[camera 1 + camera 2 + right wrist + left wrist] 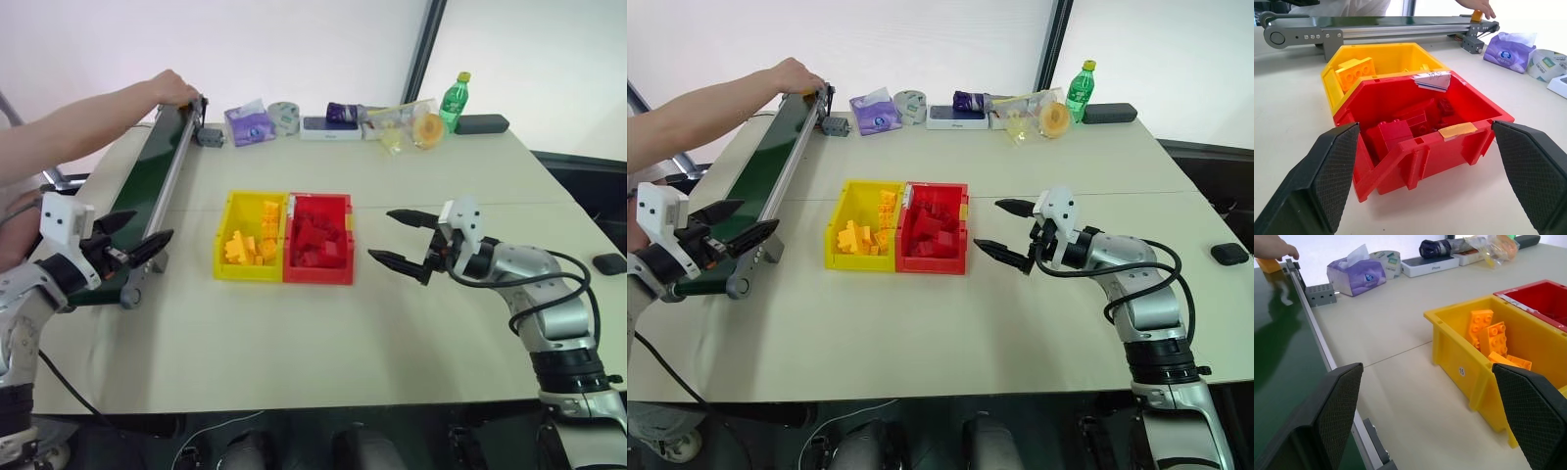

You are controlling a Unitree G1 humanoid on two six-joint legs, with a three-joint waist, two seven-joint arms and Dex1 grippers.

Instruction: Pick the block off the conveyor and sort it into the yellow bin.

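Observation:
The conveyor (147, 181), a dark green belt with grey rails, runs along the table's left side. At its far end a person's hand (174, 86) rests on a yellow-orange block (1267, 265), mostly covered by the fingers. The yellow bin (222, 235) sits mid-table with several yellow blocks inside, touching the red bin (318, 273) on its right. My left gripper (137, 235) hangs open and empty over the belt's near end, pointing toward the bins. To the right of the red bin, my right gripper (382, 235) is open and empty, aimed at it.
The person's forearm (78, 122) reaches over the conveyor from the left. Along the far edge stand a purple tissue pack (249, 124), a tape roll (283, 117), a white box (330, 128), a plastic bag (407, 125) and a green bottle (453, 100). A black object (609, 262) lies at the right edge.

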